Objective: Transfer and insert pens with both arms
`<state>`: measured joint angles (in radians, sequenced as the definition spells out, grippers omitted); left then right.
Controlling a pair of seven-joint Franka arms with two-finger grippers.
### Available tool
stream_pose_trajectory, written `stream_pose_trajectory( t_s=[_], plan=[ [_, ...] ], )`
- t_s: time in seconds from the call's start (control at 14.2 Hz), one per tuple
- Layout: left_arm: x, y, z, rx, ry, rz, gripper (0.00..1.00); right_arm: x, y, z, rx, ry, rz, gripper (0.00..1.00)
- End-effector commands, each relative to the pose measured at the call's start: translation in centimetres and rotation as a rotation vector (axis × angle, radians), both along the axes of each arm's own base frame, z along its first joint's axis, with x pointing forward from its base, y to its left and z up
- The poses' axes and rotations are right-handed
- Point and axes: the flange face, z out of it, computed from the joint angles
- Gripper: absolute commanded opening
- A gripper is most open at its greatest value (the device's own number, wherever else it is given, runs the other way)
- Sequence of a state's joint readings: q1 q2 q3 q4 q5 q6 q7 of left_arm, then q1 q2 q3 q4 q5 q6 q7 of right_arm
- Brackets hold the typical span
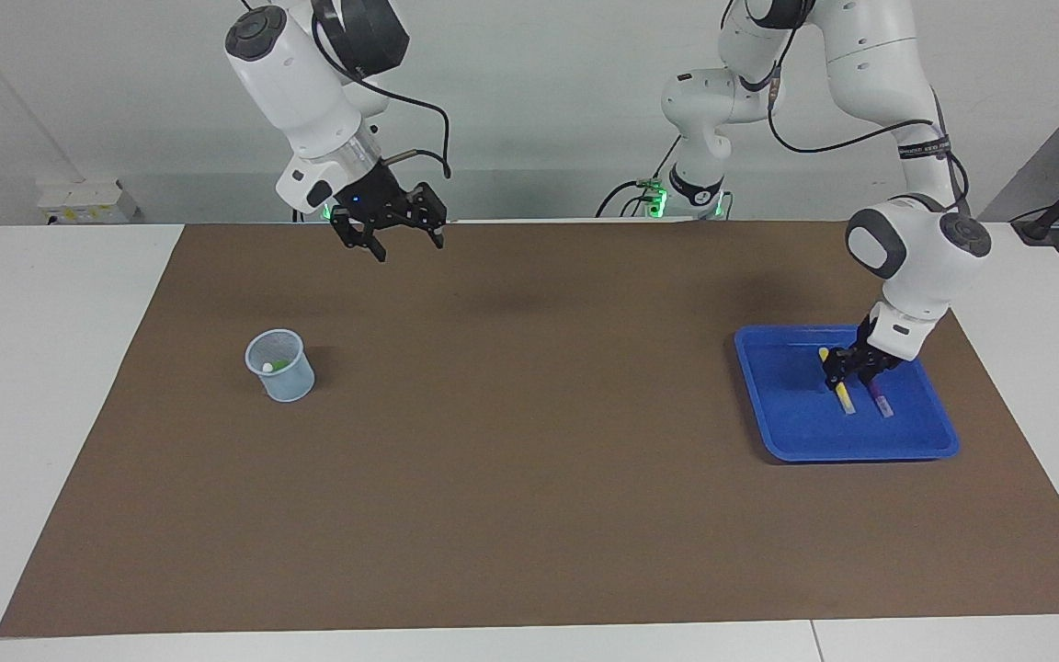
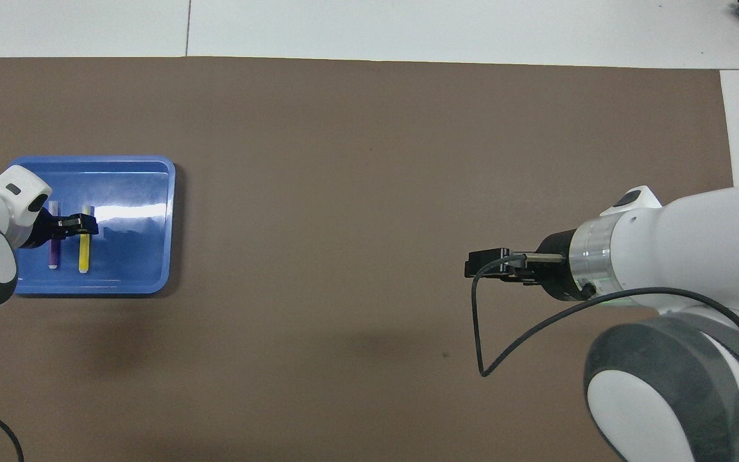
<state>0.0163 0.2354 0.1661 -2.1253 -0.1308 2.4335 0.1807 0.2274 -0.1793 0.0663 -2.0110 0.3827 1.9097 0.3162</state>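
Left gripper [image 1: 848, 375] lowered onto yellow pen [image 1: 844, 395] beside purple pen [image 1: 881, 401] in blue tray [image 1: 773, 391], grasp undeterminable | right gripper [image 1: 405, 241] raised over worktop [image 1: 529, 460], fingers spread | green pen [image 1: 280, 365] seen in cup [image 1: 282, 368]

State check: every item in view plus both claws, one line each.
Yellow pen: flat in tray, left claw down over it.
Purple pen: flat in tray, beside the yellow pen.
Green pen: in cup.
Cup: upright.
Tray: flat on mat.
Left claw: low in tray.
Right claw: open, empty, raised.
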Motion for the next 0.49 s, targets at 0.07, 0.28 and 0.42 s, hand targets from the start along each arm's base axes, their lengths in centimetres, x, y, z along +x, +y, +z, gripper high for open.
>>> stream_pose_trajectory(
  t_s=[0.07, 0.28, 0.42],
  plan=[
    [-0.1, -0.4, -1.1, -0.014, 0.038, 0.003, 0.65, -0.5, 1.2, -0.2, 0.040, 0.024, -0.086, 1.00],
    [-0.2, -0.9, -1.4, -0.014, 0.044, -0.003, 0.59, -0.2, 1.6, -0.1, 0.112, 0.042, -0.190, 1.00],
    [-0.2, -0.9, -1.5, -0.014, 0.044, -0.004, 0.49, -0.4, 2.5, 0.0, 0.129, 0.061, -0.234, 1.00]
  ],
)
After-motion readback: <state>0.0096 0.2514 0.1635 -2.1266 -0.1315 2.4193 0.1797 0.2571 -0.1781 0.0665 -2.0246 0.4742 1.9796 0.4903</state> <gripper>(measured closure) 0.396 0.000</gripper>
